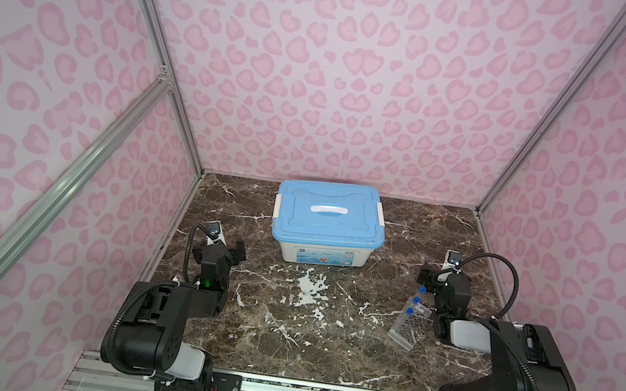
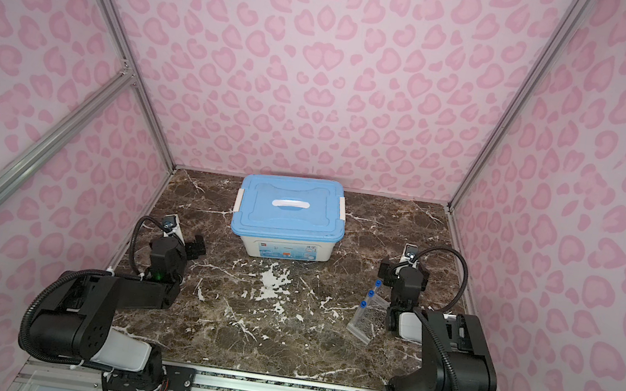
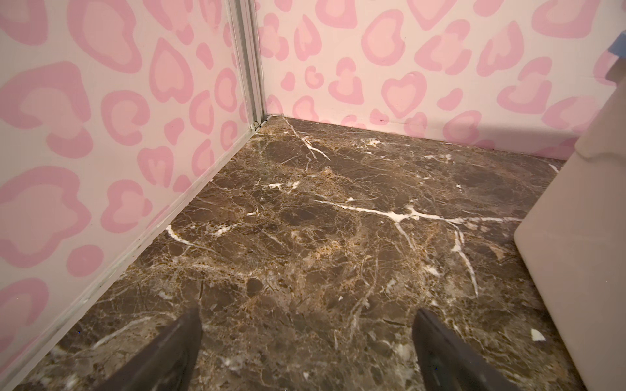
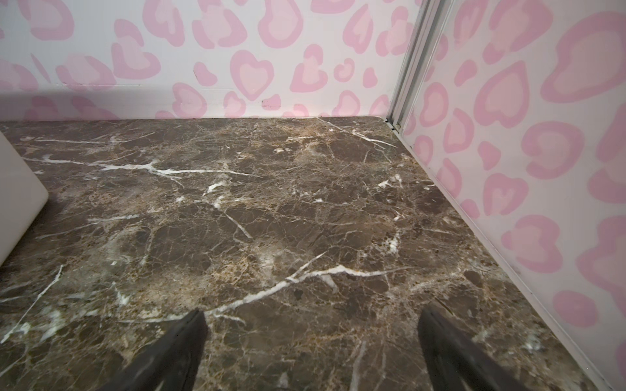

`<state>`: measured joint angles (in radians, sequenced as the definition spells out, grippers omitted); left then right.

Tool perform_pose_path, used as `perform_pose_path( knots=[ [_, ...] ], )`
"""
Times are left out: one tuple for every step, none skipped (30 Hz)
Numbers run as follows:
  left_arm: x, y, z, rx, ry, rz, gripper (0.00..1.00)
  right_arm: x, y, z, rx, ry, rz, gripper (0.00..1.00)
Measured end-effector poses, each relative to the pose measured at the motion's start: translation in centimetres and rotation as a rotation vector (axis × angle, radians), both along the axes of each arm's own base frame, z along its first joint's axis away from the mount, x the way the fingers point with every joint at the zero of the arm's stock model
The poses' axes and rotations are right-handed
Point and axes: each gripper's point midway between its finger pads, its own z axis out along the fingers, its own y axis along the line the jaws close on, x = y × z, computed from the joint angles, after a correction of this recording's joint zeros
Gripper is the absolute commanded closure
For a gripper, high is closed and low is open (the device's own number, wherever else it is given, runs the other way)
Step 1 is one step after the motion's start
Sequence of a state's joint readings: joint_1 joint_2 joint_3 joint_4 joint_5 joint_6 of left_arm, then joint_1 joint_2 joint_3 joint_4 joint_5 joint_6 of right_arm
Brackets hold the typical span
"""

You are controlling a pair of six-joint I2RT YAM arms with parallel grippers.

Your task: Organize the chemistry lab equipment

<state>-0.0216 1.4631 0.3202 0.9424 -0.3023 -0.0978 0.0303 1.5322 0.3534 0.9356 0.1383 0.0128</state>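
Both arms are sitting low on the marble table (image 1: pixel 281 339), one at each side of the frame in both top views. Left gripper (image 3: pixel 307 318) is standing wide open in the left wrist view. Nothing is sitting between its fingers; it is facing bare marble, with the white wall of the storage box (image 3: pixel 576 237) at the edge of that view. Right gripper (image 4: pixel 311 315) is gaping too, empty, facing bare marble. Tube rack (image 1: pixel 409 324) is sitting at lower right of the frame in both top views, just beside the right arm and apart from its gripper. Three blue-capped test tubes (image 1: pixel 416 300) are showing along the rack's upper-left edge. Storage box is sitting at centre frame by the back wall, with the blue lid (image 1: pixel 329 216) lying on it.
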Motion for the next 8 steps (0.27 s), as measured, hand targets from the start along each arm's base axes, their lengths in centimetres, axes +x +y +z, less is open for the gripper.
perform_pose_path(
  knots=[
    [0.01,0.0,0.03,0.0,-0.001,0.0,0.02,0.0,0.0,0.0,0.0,0.0,0.0,0.01],
    [0.0,0.0,0.0,0.0,0.0,0.0,0.02,-0.01,0.0,-0.02,0.0,0.001,0.0,0.01],
    [0.0,0.0,0.0,0.0,0.0,0.0,0.02,-0.01,0.0,-0.03,0.0,0.002,0.0,0.01],
    [0.0,0.0,0.0,0.0,0.0,0.0,0.02,0.0,0.0,-0.04,0.0,0.002,0.0,0.01],
    [0.0,0.0,0.0,0.0,0.0,0.0,0.02,0.02,-0.01,-0.08,0.0,0.004,0.0,0.01],
    [0.0,0.0,0.0,0.0,0.0,0.0,0.02,0.04,-0.01,-0.09,0.0,0.005,0.0,0.01],
    [0.0,0.0,0.0,0.0,0.0,0.0,0.02,0.03,-0.01,-0.11,0.0,0.005,0.0,0.01],
    [0.0,0.0,0.0,0.0,0.0,0.0,0.02,0.03,-0.01,-0.11,0.0,0.005,0.0,0.01]
  ],
)
